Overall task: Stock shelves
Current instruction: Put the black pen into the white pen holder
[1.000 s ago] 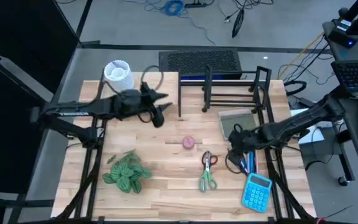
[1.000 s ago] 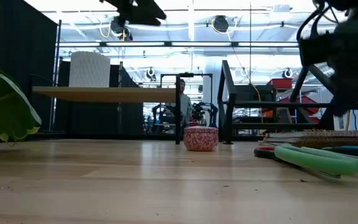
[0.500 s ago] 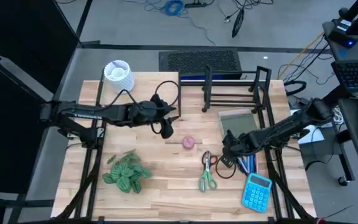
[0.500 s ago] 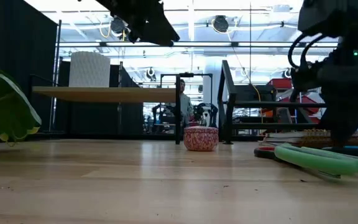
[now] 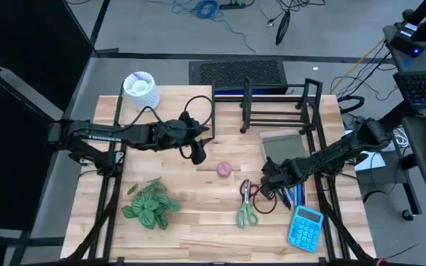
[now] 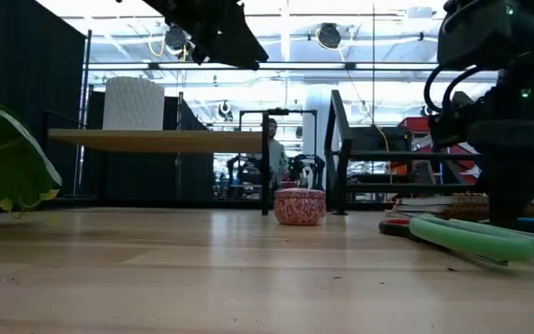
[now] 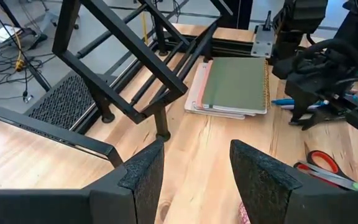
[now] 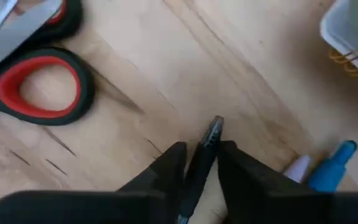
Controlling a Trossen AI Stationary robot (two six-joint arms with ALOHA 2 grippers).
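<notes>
High view: black rack (image 5: pixel 276 111) beyond left hand (image 5: pixel 197 153).

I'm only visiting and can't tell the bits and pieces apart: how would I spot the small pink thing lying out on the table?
Start at the black wire rack at the table's far edge and come toward the middle of the bare wood. There, alone, sits the small round pink pot, between the left gripper and the scissors. It is the only pink, round thing; its neighbours are long or flat.
</notes>
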